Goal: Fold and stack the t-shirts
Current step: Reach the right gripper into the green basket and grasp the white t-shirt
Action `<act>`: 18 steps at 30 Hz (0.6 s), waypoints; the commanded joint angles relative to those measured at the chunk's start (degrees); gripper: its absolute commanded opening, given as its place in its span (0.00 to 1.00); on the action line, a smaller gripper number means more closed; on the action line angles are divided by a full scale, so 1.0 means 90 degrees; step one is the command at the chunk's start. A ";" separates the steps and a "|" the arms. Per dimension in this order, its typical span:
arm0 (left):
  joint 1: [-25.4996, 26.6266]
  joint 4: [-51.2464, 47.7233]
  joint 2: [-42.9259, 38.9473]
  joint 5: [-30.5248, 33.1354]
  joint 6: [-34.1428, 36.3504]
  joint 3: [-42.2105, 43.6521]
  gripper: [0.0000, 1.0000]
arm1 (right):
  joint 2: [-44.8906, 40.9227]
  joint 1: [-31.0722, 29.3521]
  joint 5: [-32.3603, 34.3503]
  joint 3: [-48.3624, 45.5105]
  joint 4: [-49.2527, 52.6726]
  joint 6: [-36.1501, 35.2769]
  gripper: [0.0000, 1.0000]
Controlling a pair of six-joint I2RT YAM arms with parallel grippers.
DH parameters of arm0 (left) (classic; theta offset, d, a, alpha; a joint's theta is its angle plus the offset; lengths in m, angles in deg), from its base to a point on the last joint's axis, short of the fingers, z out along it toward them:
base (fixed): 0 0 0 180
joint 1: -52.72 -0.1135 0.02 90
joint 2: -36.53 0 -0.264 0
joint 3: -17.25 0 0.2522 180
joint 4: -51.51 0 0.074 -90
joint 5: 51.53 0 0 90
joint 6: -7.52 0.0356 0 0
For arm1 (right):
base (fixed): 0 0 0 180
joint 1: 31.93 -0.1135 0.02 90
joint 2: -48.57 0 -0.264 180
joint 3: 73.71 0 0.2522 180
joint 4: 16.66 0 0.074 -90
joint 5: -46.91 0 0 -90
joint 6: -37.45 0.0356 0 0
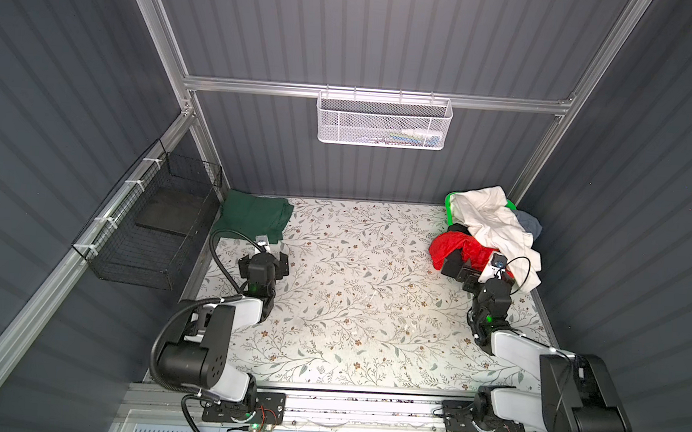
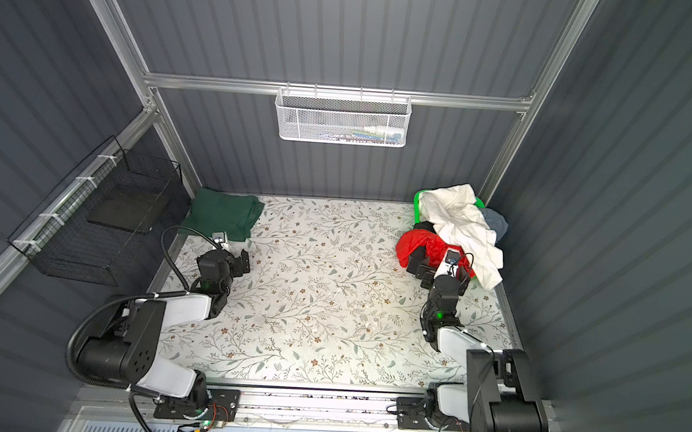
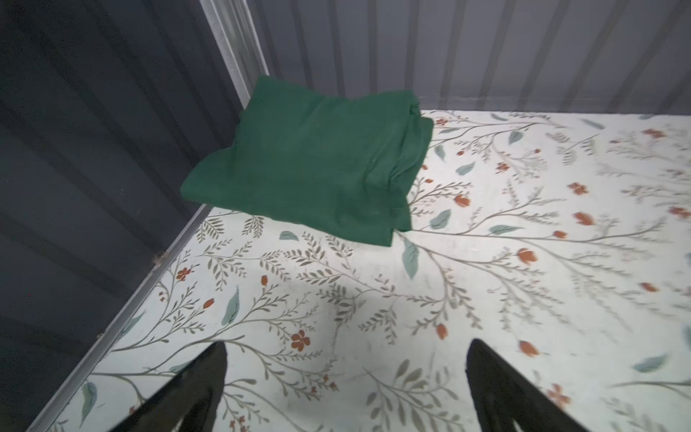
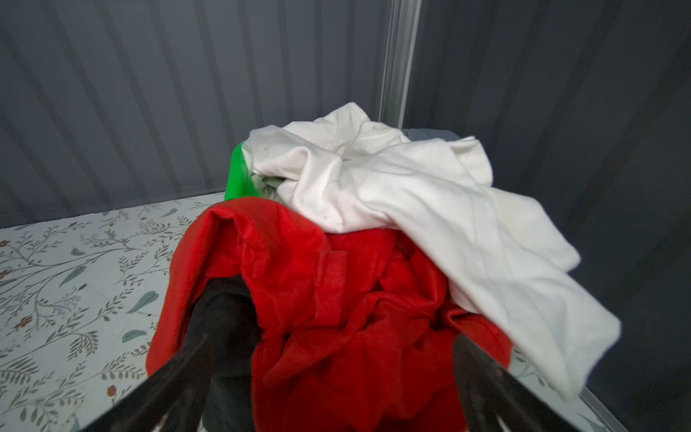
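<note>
Shows left end effector (image 3: 347,348) apart near folded dark green t-shirt (image 1: 252,214), 10 o'clock; right end effector (image 4: 332,340) apart over red t-shirt (image 4: 355,291), 2 o'clock.

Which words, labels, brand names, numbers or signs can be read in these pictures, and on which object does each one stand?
No text can be read anywhere.
Items in the white mesh basket: coloured print, too small and blurred to read.
Dark green t-shirt, red t-shirt, off-white t-shirt: plain, no print or label visible.
Table: floral pattern only, no writing.
</note>
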 commanded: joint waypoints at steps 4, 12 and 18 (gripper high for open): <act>0.0689 -0.2694 -0.1088 0.0073 -0.0864 -0.1282 1.00 | -0.0836 -0.0020 0.0096 0.2052 0.4530 0.1191 0.99; 0.0856 -0.4057 -0.1370 -0.1602 -0.1965 -0.2178 1.00 | -0.0087 0.0330 -0.1207 0.5080 0.8276 0.1866 0.99; 0.1289 -0.4431 -0.0748 -0.2651 -0.2326 -0.2702 1.00 | 0.1377 0.0737 -0.1554 0.6694 0.9232 0.1403 0.99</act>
